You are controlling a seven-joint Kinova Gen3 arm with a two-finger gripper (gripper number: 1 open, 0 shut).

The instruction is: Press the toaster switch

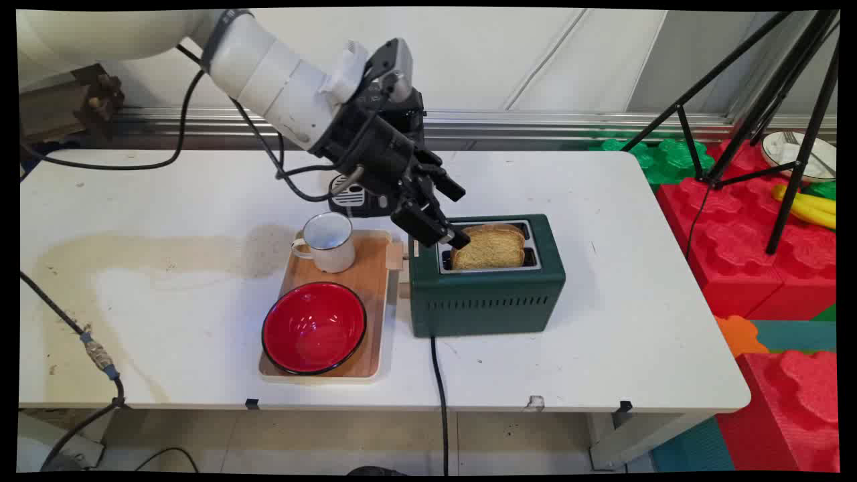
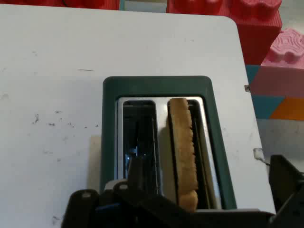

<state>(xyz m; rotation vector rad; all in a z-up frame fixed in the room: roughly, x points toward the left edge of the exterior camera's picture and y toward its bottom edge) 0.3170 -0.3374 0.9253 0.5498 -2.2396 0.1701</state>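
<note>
A dark green toaster (image 1: pixel 489 301) stands near the middle of the table, with a slice of toast (image 1: pixel 489 248) upright in one of its two slots. In the hand view the toast (image 2: pixel 183 152) fills the right slot of the toaster (image 2: pixel 107 123) and the left slot is empty. My gripper (image 1: pixel 450 213) hangs tilted over the toaster's left end, open, its lower finger close to the toast's edge. Seen from the hand, the gripper (image 2: pixel 208 166) has one finger over the empty slot and the other beyond the toaster's right side. It holds nothing.
Left of the toaster lies a wooden tray (image 1: pixel 375 268) carrying a red bowl (image 1: pixel 313 328) and a white mug (image 1: pixel 328 241). A small black-and-white appliance (image 1: pixel 348 197) sits behind the arm. The toaster's cord (image 1: pixel 438 381) runs off the front edge. A tripod (image 1: pixel 770 100) and red foam blocks (image 1: pixel 736 248) stand right.
</note>
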